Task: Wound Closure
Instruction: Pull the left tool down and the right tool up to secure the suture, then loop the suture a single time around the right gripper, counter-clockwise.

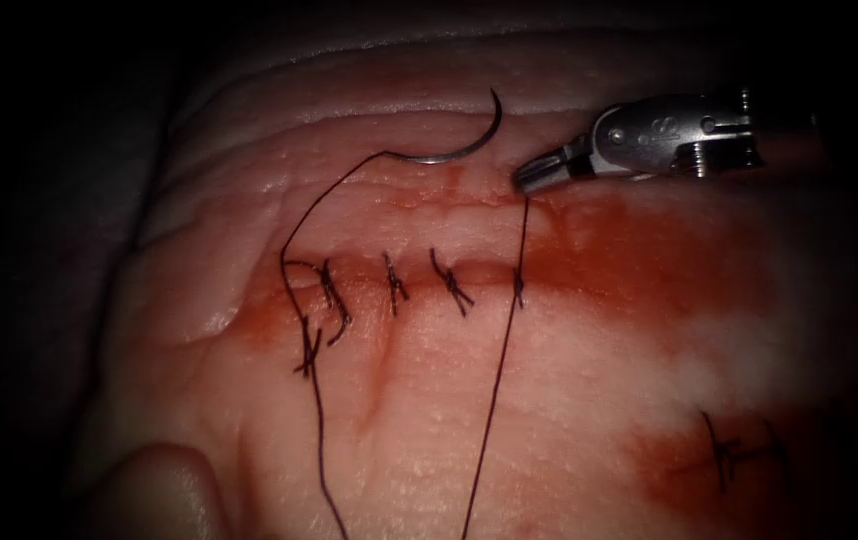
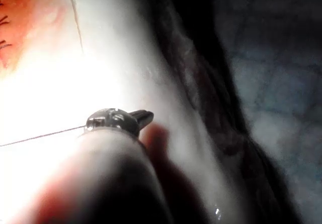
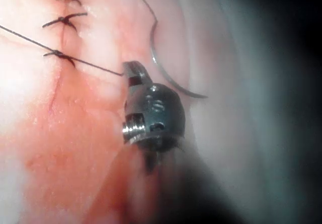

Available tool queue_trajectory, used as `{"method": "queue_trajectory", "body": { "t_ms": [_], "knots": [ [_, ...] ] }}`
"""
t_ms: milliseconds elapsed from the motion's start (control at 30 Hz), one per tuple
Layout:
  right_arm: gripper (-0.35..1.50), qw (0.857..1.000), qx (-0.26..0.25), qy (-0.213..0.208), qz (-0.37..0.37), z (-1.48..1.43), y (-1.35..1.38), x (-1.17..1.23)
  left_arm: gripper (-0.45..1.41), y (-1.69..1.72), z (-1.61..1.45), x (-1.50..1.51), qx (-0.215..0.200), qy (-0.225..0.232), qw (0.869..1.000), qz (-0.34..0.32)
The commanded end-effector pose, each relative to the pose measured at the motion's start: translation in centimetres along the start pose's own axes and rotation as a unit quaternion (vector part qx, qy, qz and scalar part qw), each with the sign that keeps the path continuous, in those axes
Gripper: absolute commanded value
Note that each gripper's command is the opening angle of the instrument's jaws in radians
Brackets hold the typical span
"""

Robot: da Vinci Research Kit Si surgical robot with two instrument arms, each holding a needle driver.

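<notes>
My right tool (image 1: 534,176) sits just beyond the cut (image 1: 419,275), its jaws closed on the thread (image 1: 509,330). From the jaws that strand runs straight down across the cut, through the rightmost stitch (image 1: 518,290), and on over the near tissue (image 1: 569,380). In the right wrist view the same tool (image 3: 132,69) grips the strand (image 3: 60,53) at its tip.

The needle (image 1: 459,148) lies free on the tissue on the far side of the cut, beside my right tool, held by neither tool and not in the tissue. Its trailing thread curves down past the cut's left end.

My left tool (image 2: 143,117) has a strand (image 2: 45,136) meeting it at its tip; I cannot tell how its jaws stand.

Red fluid (image 1: 649,270) stains the tissue along the cut's right part.
</notes>
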Motion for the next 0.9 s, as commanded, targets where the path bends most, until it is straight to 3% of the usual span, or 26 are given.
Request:
{"method": "queue_trajectory", "body": {
  "t_ms": [33, 233, 300, 333, 367, 400, 433, 467, 500, 600, 800, 867, 900],
  "knots": [
    [-0.35, 1.0, -0.001, -0.003, 0.001, 0.1, -0.01, -0.04, -0.45, 0.0, 0.1, -0.01, -0.001, 0.0, 1.0, 0.0],
    [-0.35, 1.0, 0.002, -0.011, 0.002, 0.1, -0.05, -0.04, -0.45, 0.0, 0.14, -0.01, -0.003, 0.0, 1.0, 0.002],
    [-0.35, 0.999, -0.023, 0.029, 0.012, 0.07, -0.11, 0.0, -0.45, -0.06, 0.05, 0.03, 0.006, 0.002, 1.0, 0.003],
    [-0.21, 0.998, -0.035, 0.047, 0.029, 0.05, -0.13, 0.01, -0.45, -0.1, -0.01, 0.05, 0.018, 0.004, 1.0, 0.004],
    [0.39, 0.995, -0.054, 0.072, 0.047, -0.01, -0.16, 0.05, -0.45, -0.17, -0.16, 0.08, 0.036, 0.008, 0.999, 0.004],
    [0.39, 0.995, -0.054, 0.072, 0.047, -0.01, -0.16, 0.05, -0.45, -0.17, -0.16, 0.08, 0.036, 0.008, 0.999, 0.004],
    [0.59, 0.993, -0.063, 0.084, 0.052, -0.05, -0.18, 0.08, -0.45, -0.22, -0.25, 0.1, 0.049, 0.012, 0.999, 0.002],
    [0.84, 0.991, -0.072, 0.094, 0.06, -0.14, -0.22, 0.13, -0.45, -0.35, -0.5, 0.15, 0.085, 0.022, 0.996, -0.005],
    [0.96, 0.99, -0.076, 0.097, 0.063, -0.17, -0.23, 0.15, -0.45, -0.41, -0.61, 0.17, 0.102, 0.026, 0.994, -0.009],
    [1.16, 0.984, -0.101, 0.12, 0.078, -0.34, -0.38, 0.24, -0.45, -0.85, -1.33, 0.22, 0.212, 0.049, 0.976, -0.015],
    [1.15, 0.982, -0.117, 0.123, 0.086, -0.39, -0.6, 0.31, -0.45, -1.23, -1.87, 0.17, 0.286, 0.067, 0.956, -0.023],
    [0.62, 0.981, -0.121, 0.126, 0.08, -0.39, -0.74, 0.37, -0.45, -1.41, -2.1, 0.12, 0.308, 0.077, 0.948, -0.033],
    [0.17, 0.981, -0.124, 0.128, 0.077, -0.38, -0.79, 0.39, -0.45, -1.47, -2.16, 0.1, 0.31, 0.083, 0.946, -0.038]
  ]
}}
